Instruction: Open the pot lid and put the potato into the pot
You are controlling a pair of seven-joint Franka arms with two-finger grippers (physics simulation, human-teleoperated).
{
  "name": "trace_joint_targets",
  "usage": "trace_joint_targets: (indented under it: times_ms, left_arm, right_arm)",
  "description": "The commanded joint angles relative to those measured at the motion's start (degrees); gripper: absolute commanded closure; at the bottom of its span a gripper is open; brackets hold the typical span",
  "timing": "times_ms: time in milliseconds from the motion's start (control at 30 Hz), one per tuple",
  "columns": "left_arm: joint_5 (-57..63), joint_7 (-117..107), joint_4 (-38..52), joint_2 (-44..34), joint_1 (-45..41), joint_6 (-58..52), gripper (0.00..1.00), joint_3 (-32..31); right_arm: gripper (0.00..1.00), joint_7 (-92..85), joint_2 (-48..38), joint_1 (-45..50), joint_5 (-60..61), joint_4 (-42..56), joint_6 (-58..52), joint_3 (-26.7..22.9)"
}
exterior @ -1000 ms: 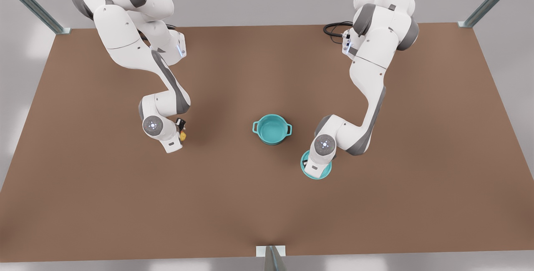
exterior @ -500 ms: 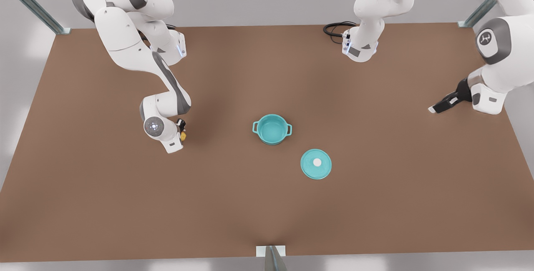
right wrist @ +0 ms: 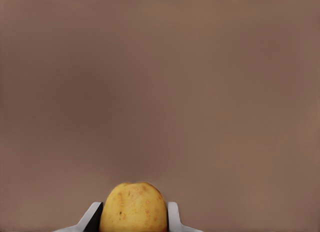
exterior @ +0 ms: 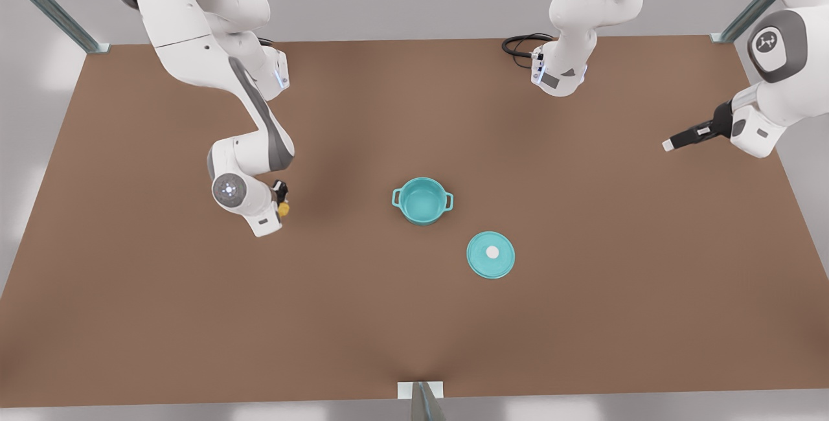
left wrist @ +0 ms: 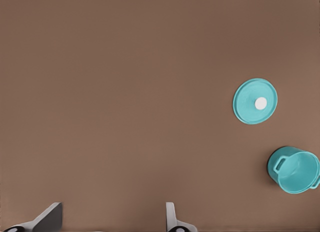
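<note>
Potato pinched in the right gripper, pot open, lid on the table.

The potato [right wrist: 133, 207] sits between the right gripper's [exterior: 282, 204] fingers, well toward the front view's left of the pot [exterior: 422, 201]. The pot lid [exterior: 491, 254] lies flat near the pot. The left gripper [exterior: 686, 136], fingers spread, waits far off.

Both of my arms [exterior: 214, 65] are glossy white shells with dark grey bands at the joints, and the wrist flange nearest the pot [exterior: 422, 200] carries a grey round cap [exterior: 228, 190] with a small cluster of pale blue lights. Farther from the pot, the other arm has a grey disc with a white logo [exterior: 769, 41] on its elbow, dark fingers with white tips [exterior: 668, 145], and a black cable coiled [exterior: 518, 45] by its base.
</note>
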Motion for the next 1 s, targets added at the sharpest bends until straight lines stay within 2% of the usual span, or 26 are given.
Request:
trace_joint_targets:
  times_ms: [0,33,100,133,233,500,733,967]
  left_arm:
    - [-0.29,11.5,2.15,-0.38,0.24,-0.03,0.0,-0.55]
    - [-0.47,11.5,4.88,0.85,-0.9,1.46,0.0,-0.82]
    - [-0.64,11.41,16.66,9.11,-3.63,1.29,0.0,-0.99]
    - [-0.64,11.67,14.65,9.47,-3.72,4.72,0.0,-1.08]
    - [-0.38,12.55,12.0,9.03,-3.81,4.72,0.0,-1.17]
    - [0.59,12.55,11.48,11.4,-3.63,8.59,0.0,-1.7]
    - [0.67,12.46,11.39,11.49,-3.81,9.29,0.0,-1.79]
    - [0.68,12.46,11.39,11.49,-3.81,9.2,0.0,-1.7]
  right_arm:
    - [0.48,2.1,-0.19,0.6,3.66,2.71,-9.84,0.35]
    - [0.48,2.71,-0.1,1.48,3.83,4.47,-11.68,0.35]
    - [0.48,3.51,0.08,2.71,5.32,6.58,-12.74,0.35]
    - [0.48,4.47,0.17,3.15,5.85,7.9,-14.32,0.35]
    - [0.48,6.49,1.48,4.99,8.4,11.59,-16.34,0.26]
    - [0.48,14.4,7.02,11.23,14.82,23.46,-18.89,0.17]
    - [0.48,19.94,12.47,15.18,15.26,31.37,-18.89,-0.09]
    - [0.48,25.04,18.36,20.46,20.71,38.57,-17.75,-2.29]
